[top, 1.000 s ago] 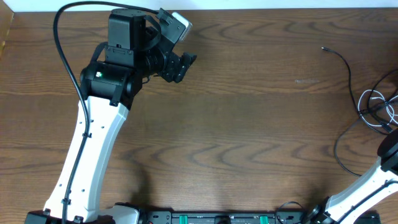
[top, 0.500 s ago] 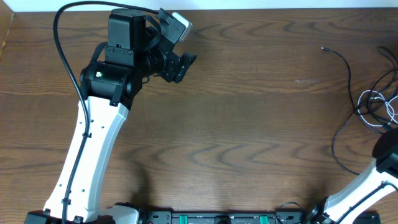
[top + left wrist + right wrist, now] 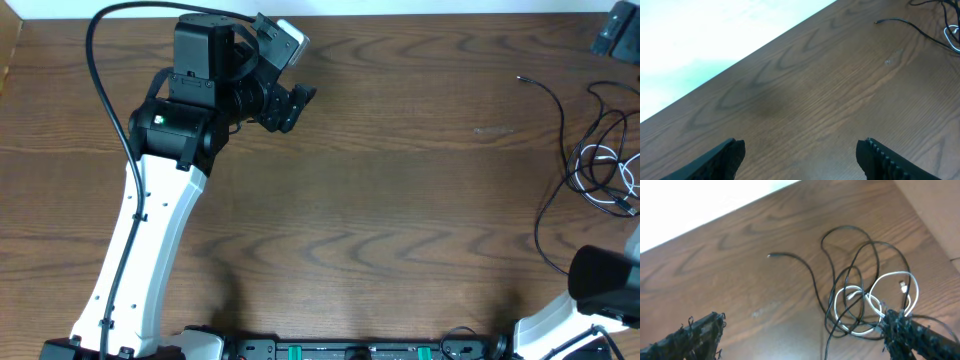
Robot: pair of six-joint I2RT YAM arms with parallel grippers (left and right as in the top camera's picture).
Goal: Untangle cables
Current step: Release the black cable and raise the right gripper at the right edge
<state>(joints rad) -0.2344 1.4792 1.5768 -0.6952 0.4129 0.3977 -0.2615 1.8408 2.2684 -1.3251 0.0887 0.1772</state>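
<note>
Cables (image 3: pixel 860 300) lie in a loose knot near the right edge of the table (image 3: pixel 400 200), with black loops crossing one white cord (image 3: pixel 890 277). The right gripper (image 3: pixel 802 327) hangs above them with its fingers spread wide and nothing between them. In its wrist view the knot sits ahead and toward the right-hand finger. That fingertip overlaps the lowest loops, but it does not touch them. One black tail (image 3: pixel 790 257) runs out of the knot toward the table's middle and ends in a small plug. The left gripper (image 3: pixel 800 157) is also open and empty, well apart to the left. The right arm is therefore judged the nearer one, and the free tail seems the easiest strand to take first.
</note>
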